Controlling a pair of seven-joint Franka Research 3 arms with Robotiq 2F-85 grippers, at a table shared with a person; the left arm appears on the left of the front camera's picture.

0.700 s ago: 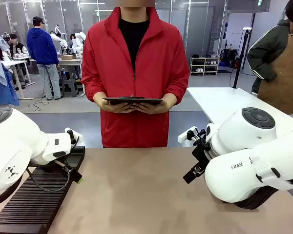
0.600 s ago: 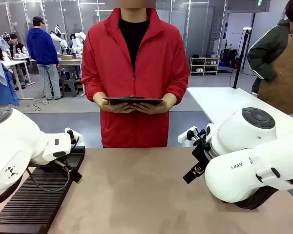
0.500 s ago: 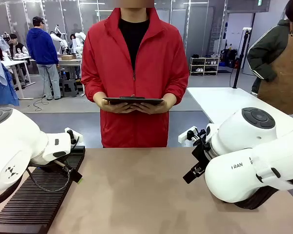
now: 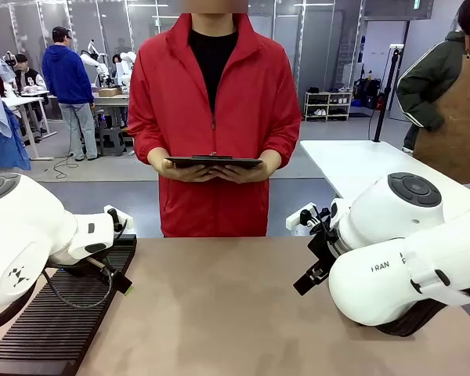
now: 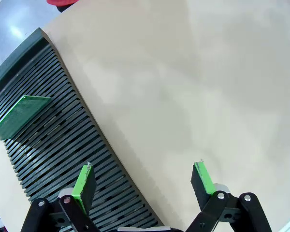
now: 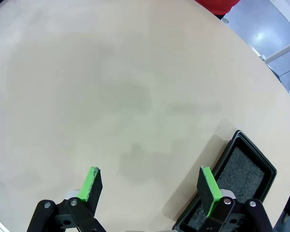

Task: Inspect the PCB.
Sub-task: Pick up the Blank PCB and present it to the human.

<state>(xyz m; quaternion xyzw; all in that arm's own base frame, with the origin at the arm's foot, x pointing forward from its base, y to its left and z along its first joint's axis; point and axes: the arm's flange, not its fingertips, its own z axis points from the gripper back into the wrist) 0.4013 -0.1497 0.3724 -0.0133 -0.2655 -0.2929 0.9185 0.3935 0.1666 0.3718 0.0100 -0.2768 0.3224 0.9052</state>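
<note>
Only the person [image 4: 213, 102] moved since the earlier frame, a small lean toward the rack side; both arms sat exactly where they were. Left gripper [image 5: 144, 180] was released, jaws wide, nothing between the green pads [image 5: 85, 187]. It hung over the long edge of the slotted black rack [image 5: 63, 145], one finger above the ribs, the other above bare table [image 5: 193, 87] just beside the rack. PCB [image 5: 18, 117] was seated in the rack, leaning up out of the slots on the side away from the bare table, well apart from the left gripper and partly cut by the picture edge. Right gripper [image 6: 150, 183] was also released and empty, far across the table from the rack, over bare surface with a foam-lined black tray [image 6: 254, 152] next to one finger. Beyond the table, opposite the rack's far end, the person held a dark flat clipboard [image 4: 214, 162] level in both hands. My read: we were at the start, pre-grasp, board not yet picked for inspection. Left arm looked like the obvious one, being nearest the rack. Next move called for travelling across the ribs to the PCB, turning the wrist so the jaws straddled the thin board, closing on it, then pulling it along the slot line so it didn't bind.
</note>
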